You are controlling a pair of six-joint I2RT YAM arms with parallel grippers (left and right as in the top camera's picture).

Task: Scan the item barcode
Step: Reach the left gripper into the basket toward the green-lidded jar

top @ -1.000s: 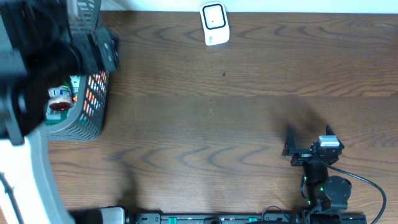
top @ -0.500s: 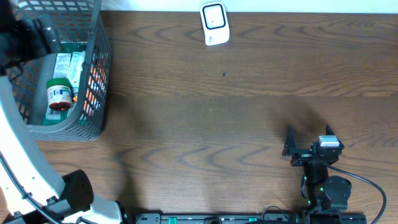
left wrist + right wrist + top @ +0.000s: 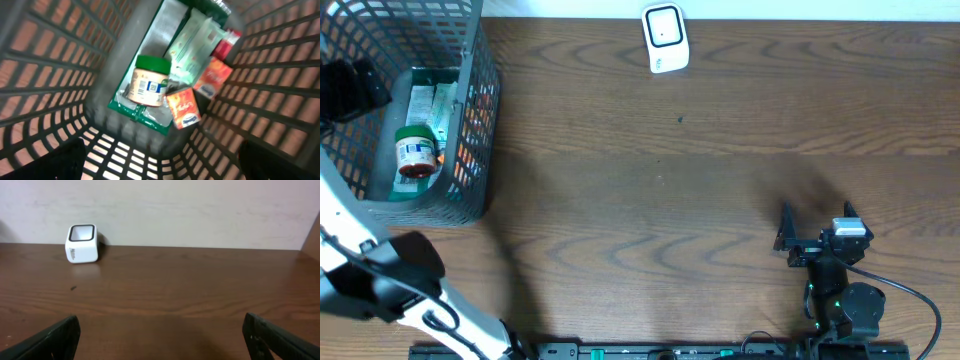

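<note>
Crowding jar (image 3: 147, 82): pouch (image 3: 192, 42), orange boxes (image 3: 183, 107) | basket (image 3: 50, 60) mesh all round | left jaws, right jaws apart | scanner (image 3: 665, 38) far off

Right arm (image 3: 840, 300) all black, silver block at the wrist, green LEDs near the base, black cable (image 3: 910, 290) looping off. Left arm (image 3: 342, 215): white links, black joint housings.

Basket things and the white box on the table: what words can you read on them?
No text can be read anywhere.
Green-lidded jar: label with a blue patch, too blurred.
Orange boxes: dark oval logos, too blurred.
Pale green packet: print too blurred.
White scanner: side marks too small.
</note>
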